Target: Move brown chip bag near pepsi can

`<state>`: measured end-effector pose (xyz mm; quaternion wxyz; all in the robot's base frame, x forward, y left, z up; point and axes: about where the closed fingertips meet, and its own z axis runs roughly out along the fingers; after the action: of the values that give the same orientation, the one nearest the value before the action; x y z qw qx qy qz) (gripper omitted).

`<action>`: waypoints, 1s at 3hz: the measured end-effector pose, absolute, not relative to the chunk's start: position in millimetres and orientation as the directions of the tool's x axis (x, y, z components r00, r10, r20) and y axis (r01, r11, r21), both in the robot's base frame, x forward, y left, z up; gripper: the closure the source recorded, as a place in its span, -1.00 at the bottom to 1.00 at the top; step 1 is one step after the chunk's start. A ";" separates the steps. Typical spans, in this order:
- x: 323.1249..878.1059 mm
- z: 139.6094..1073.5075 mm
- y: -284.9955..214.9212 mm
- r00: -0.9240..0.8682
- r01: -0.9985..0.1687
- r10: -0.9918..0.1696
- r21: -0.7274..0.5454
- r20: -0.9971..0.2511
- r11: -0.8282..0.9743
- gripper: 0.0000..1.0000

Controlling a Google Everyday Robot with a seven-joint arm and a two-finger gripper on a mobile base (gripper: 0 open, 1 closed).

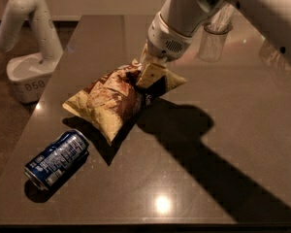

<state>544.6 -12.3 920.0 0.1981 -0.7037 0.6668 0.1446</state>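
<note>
End effector (149, 73) sits at the far right end of the brown chip bag (109, 101), its pale fingers opening at the bag's upper edge and releasing it. The white arm (184, 18) rises from there up and to the right, out of view. Nearest the camera, well in front of the bag and a little to its right, a bright spot of light (162, 204) glints on the dark glossy table (252, 144). To the front left of the bag lies the pepsi can (56, 160), on its side, one end pointing toward the table's front left corner and the other end near the bag's lowest corner, with a gap between them. The bag hangs slantwise, its near left part above the table and its other end toward the far right. A dark shadow (184, 130) spreads across the table to the right of the bag. Behind and to the right of the bag a clear cup (212, 42) shows, apart from it. Left of the bag, off the table on the floor, stands the white base of another robot (26, 76), marked 050.
</note>
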 end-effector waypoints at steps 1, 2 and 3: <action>538.4 913.3 -8.1 0.073 -0.996 -0.879 -0.077 -0.471 -0.042 0.19; 530.2 906.2 -3.9 0.075 -0.997 -0.877 -0.064 -0.475 -0.051 -0.28; 522.7 900.2 -2.1 0.074 -0.997 -0.874 -0.053 -0.481 -0.055 -0.74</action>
<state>522.7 -2.1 900.2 0.1893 -0.7080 0.6607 0.1627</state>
